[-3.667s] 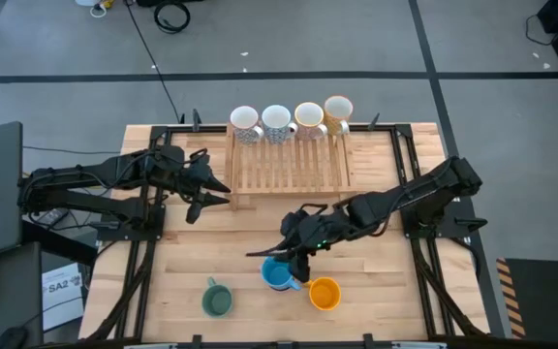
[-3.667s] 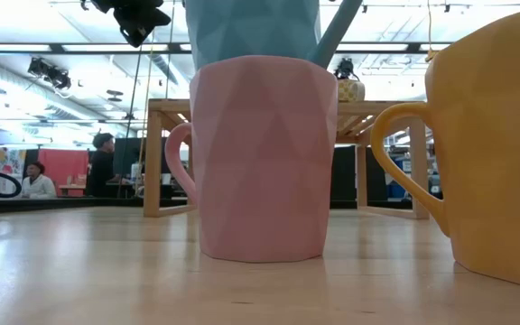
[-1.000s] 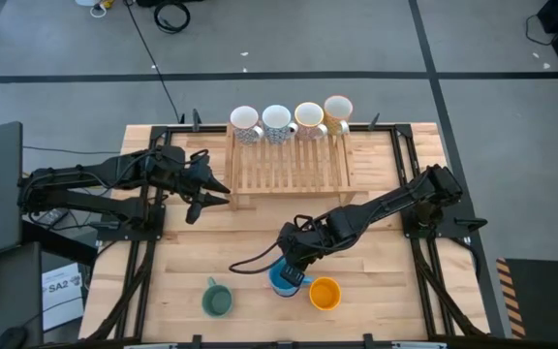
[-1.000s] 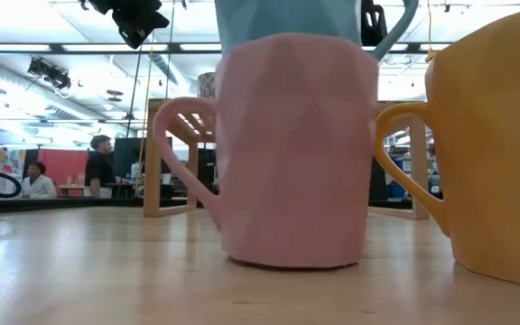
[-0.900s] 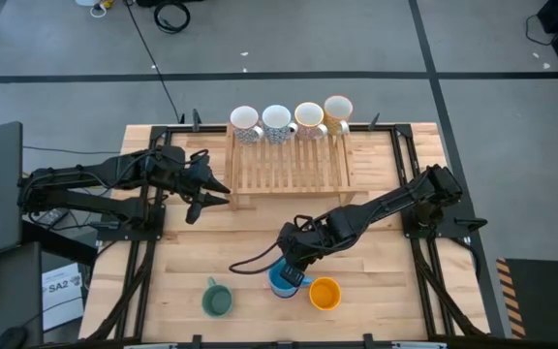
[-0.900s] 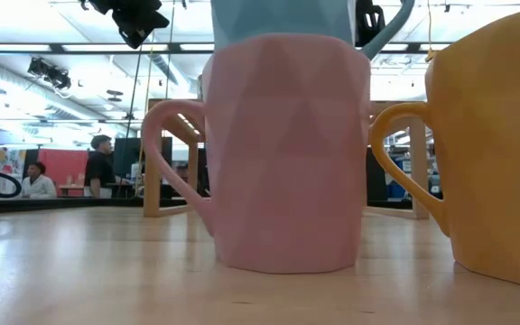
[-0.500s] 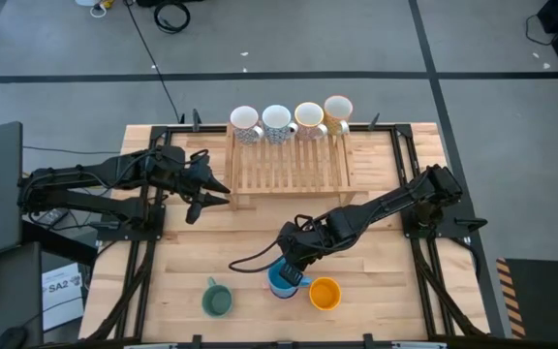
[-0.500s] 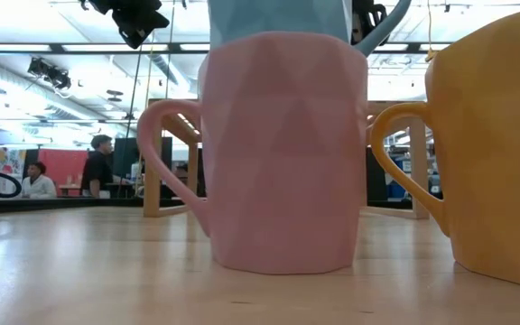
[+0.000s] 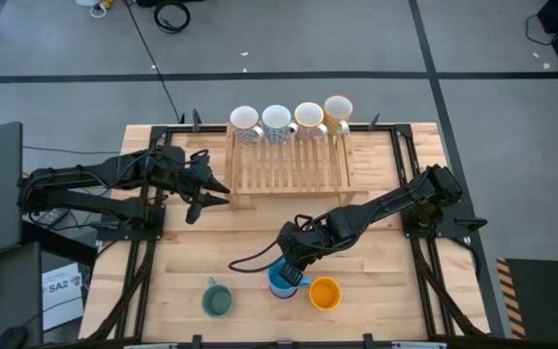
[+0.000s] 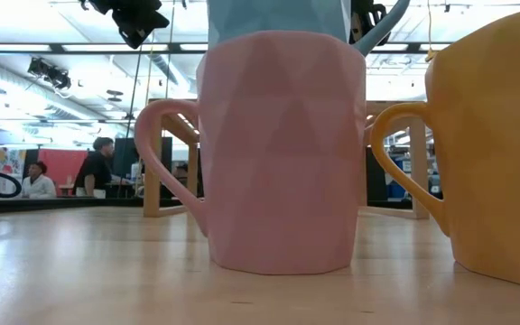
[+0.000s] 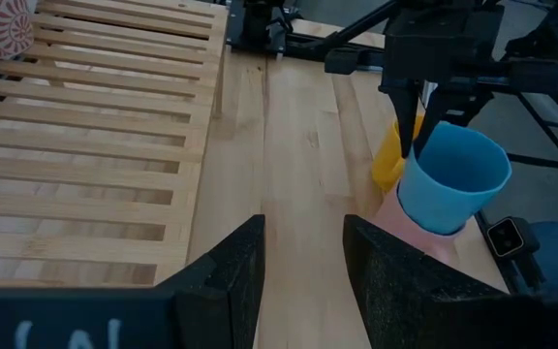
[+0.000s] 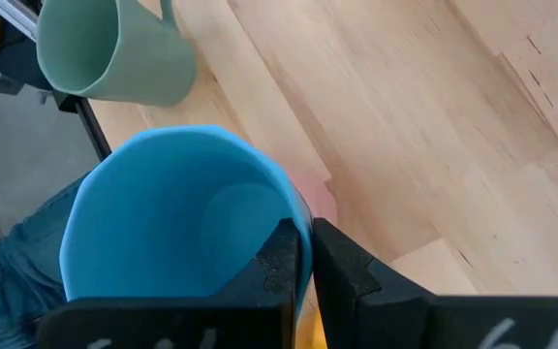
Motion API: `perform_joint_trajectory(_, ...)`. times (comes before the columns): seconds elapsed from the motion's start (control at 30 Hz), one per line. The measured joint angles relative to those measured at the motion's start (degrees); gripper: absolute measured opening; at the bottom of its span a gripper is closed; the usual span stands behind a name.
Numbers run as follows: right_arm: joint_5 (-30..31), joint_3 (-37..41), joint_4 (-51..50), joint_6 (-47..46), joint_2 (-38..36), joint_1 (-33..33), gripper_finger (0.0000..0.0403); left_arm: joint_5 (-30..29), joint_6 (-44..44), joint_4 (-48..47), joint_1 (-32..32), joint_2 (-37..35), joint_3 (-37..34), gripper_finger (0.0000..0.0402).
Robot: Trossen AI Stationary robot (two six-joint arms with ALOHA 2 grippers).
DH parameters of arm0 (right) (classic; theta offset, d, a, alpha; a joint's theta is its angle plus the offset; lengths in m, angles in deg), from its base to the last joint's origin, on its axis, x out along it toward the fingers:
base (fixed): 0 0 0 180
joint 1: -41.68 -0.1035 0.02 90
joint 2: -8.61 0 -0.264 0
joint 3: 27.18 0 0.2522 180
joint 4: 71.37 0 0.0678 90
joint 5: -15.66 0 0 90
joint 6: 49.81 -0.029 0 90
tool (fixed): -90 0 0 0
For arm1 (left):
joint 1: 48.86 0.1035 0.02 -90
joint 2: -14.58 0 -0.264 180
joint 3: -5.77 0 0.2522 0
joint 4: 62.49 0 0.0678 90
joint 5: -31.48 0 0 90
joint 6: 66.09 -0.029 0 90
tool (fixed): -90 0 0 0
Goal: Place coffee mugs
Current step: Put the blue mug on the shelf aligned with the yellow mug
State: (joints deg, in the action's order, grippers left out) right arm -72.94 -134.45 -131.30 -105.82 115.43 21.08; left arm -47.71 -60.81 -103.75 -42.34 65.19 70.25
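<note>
A blue mug [image 9: 280,280] stands nested in a pink mug [image 10: 283,153] on the table's near middle, with my right gripper [image 12: 306,242] shut on its rim. An orange mug [image 9: 325,293] stands just to their right and a green mug [image 9: 217,300] to their left. Several more mugs [image 9: 277,122] stand in a row at the far edge of a wooden slatted rack [image 9: 289,160]. My left gripper [image 11: 303,267] waits open above the rack's left near corner, touching nothing. My right gripper pinches the blue mug's rim [image 12: 296,225], one finger [image 12: 279,260] inside the mug and the other [image 12: 345,269] outside. The fingers slant down from the far right. The blue mug [image 11: 450,176] sits mouth up, slightly tilted, inside the pink mug, which rests on the table.
The orange mug [image 10: 499,153] stands close beside the pink one. The rack's slats [image 11: 85,145] lie bare in the middle. Open tabletop [image 9: 250,233] lies between the rack and the near mugs. People show in the room beyond the table [image 10: 97,167].
The pink mug with the blue one in it has slid a little toward the table's near edge and turned, its handle swinging farther out to the left. My left arm has kept still.
</note>
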Motion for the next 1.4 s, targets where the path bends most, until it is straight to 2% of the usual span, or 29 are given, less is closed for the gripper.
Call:
perform_joint_trajectory(0.83, -1.6, 0.0, -0.7, -2.3, -2.1, 0.3, 0.0024, 0.0, -0.1, 0.0, 0.0, 0.0, 0.0, 0.0146)
perform_joint_trajectory(1.2, -0.9, 0.0, -2.4, -2.6, -8.1, 2.8, 0.0024, 0.0, -0.1, 0.0, 0.0, 0.0, 0.0, 0.0146)
perform_joint_trajectory(1.4, 3.6, 0.0, -9.0, -3.3, -13.6, 5.6, 0.0024, 0.0, -0.1, 0.0, 0.0, 0.0, 0.0, 0.0146)
